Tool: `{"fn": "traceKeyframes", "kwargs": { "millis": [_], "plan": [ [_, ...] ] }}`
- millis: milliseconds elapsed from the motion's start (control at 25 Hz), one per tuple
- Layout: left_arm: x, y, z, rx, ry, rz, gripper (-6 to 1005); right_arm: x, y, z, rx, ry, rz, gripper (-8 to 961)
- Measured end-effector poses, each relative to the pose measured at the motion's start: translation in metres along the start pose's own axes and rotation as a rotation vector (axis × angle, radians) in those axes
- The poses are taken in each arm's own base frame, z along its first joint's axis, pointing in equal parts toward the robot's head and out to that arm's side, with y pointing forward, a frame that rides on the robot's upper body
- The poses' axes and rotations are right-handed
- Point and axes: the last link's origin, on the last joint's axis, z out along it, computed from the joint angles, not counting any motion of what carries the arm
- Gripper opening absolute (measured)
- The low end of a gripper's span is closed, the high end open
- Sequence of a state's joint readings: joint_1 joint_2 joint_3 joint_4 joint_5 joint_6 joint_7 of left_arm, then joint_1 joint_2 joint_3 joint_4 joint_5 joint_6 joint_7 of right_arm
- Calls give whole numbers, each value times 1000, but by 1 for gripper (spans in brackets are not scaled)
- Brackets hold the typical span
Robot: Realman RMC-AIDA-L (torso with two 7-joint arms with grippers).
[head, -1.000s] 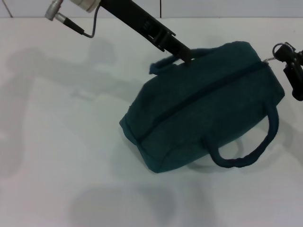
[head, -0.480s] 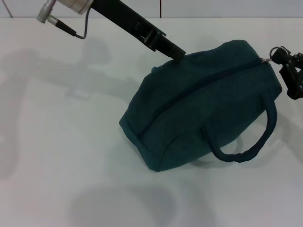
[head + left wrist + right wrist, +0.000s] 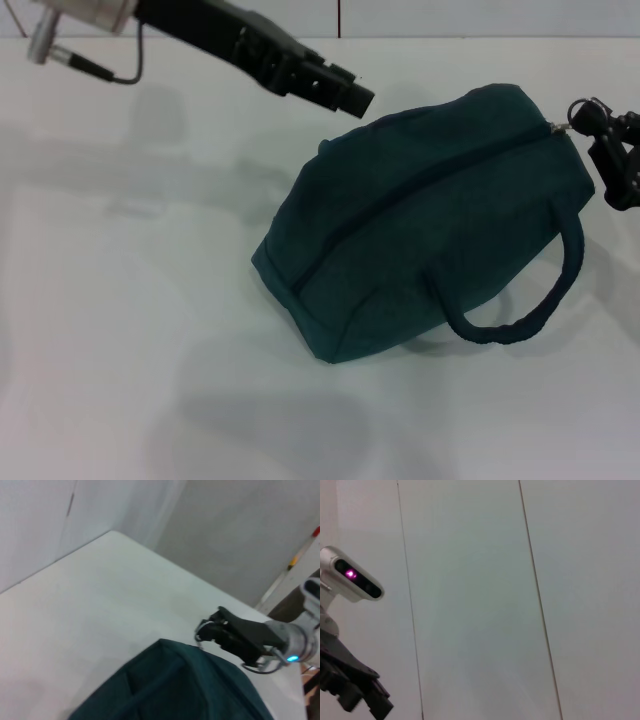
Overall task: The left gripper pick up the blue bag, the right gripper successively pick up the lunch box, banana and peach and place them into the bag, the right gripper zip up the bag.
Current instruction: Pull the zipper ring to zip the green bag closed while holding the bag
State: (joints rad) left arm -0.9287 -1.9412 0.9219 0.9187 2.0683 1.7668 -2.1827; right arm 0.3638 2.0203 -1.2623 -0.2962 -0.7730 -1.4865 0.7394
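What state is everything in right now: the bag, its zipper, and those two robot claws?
blue bag: lying on the table, not held up.
zipper: closed along the whole top.
ring pull: at the bag's right end, beside the right gripper.
near handle: flopped over the bag's front side.
left gripper: off the bag, holding nothing, just above its far edge.

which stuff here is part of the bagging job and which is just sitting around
Part of the job:
- dark teal-blue fabric bag, zipped shut, lying on the table
- silver ring zipper pull
- left gripper, just off the bag's far side
- right gripper, at the zipper end

Just there:
- white table; nothing else lies on it
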Motion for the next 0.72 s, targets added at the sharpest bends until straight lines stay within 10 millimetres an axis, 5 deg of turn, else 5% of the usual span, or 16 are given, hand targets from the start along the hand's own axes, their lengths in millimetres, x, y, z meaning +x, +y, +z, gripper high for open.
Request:
{"fn": "traceKeyframes", "kwargs": {
  "millis": [240,320,720],
  "plan": [
    [-17,0,-5,-22,-11,-34,427,-1,0,3,-8,-5,-3,32],
    [-22,-1,-3,-18,-21,-41,665,-2,1,4,-15,-8,-3,32],
    [-29,-3,11,-42,-53,-78,775,-3,2,4,-19,-15,1,33]
  ]
}}
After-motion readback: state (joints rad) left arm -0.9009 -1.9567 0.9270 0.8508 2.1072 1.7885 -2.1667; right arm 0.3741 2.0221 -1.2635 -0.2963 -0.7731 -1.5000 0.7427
